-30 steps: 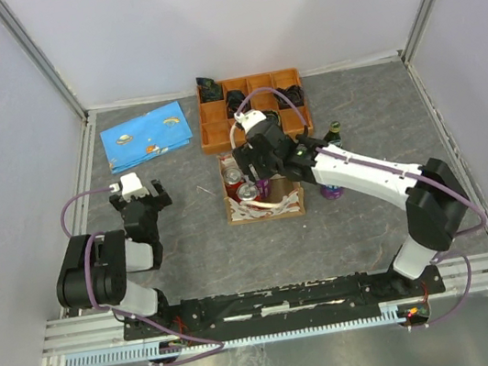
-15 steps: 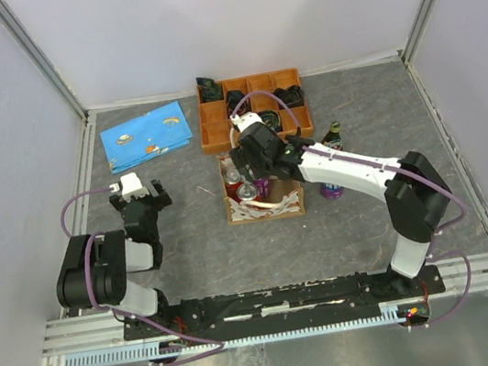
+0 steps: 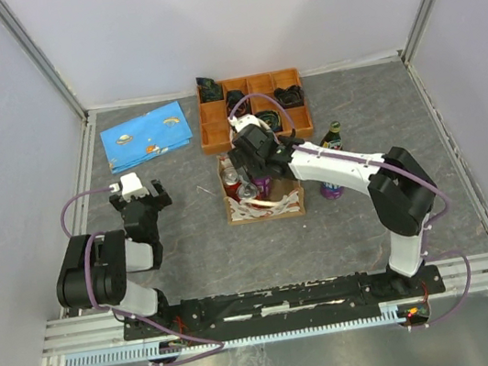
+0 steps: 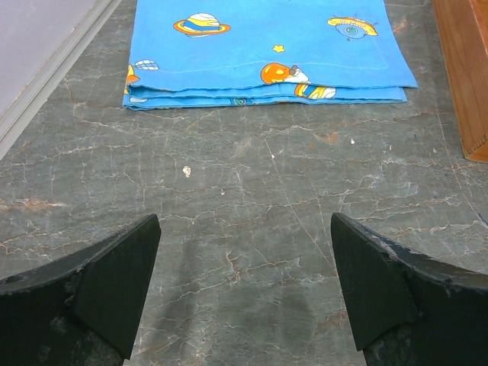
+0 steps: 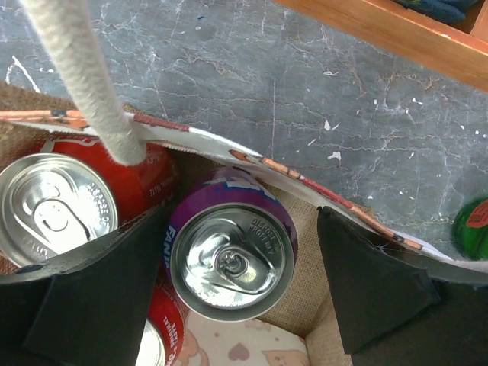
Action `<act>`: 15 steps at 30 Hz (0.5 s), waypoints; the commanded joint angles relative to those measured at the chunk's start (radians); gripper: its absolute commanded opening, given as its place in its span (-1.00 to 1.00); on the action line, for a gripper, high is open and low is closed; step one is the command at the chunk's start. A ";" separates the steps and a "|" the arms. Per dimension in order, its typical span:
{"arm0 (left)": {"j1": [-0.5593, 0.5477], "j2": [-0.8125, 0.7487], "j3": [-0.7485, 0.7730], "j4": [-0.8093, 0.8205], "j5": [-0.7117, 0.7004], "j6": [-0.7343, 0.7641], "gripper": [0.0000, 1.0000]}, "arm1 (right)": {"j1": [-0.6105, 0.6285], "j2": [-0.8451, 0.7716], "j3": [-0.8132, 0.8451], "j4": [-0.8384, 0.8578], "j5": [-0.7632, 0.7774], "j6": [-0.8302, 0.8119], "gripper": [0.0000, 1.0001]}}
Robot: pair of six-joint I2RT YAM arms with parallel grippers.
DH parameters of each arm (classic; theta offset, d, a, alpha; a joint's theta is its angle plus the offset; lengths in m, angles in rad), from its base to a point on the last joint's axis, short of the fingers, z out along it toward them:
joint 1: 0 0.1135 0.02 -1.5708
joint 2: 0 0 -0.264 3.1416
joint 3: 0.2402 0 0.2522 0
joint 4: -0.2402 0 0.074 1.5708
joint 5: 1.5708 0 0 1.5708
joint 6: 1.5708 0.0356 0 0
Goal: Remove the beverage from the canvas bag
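The canvas bag [image 3: 271, 205] stands mid-table, and its cream rim [image 5: 305, 183] and rope handle [image 5: 84, 76] show in the right wrist view. Inside it stand a purple beverage can [image 5: 232, 255] and red cans [image 5: 57, 206]. My right gripper [image 5: 242, 229] is open and reaches down into the bag [image 3: 251, 168]. Its fingers [image 5: 374, 282] straddle the purple can, with a gap on the right side. My left gripper [image 4: 244, 252] is open over bare table, well left of the bag [image 3: 140, 199].
An orange compartment tray [image 3: 251, 108] sits right behind the bag. A folded blue cloth [image 3: 145, 135] lies at the back left. Right of the bag stand a green bottle [image 3: 333, 136] and another purple can [image 3: 331, 189].
My right gripper has shifted slightly left over the bag, and that arm's elbow has drawn in closer. The left arm has not moved.
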 commanded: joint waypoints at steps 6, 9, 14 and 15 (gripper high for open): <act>0.001 0.003 0.022 0.039 -0.010 0.004 0.99 | 0.000 0.033 0.005 -0.039 -0.032 0.058 0.71; 0.002 0.002 0.022 0.039 -0.008 0.004 0.99 | 0.000 0.036 -0.001 -0.047 -0.060 0.063 0.62; 0.002 0.004 0.022 0.039 -0.010 0.004 0.99 | 0.000 0.033 -0.010 -0.073 -0.096 0.074 0.60; 0.002 0.003 0.022 0.039 -0.010 0.004 0.99 | 0.002 0.030 -0.011 -0.085 -0.096 0.078 0.62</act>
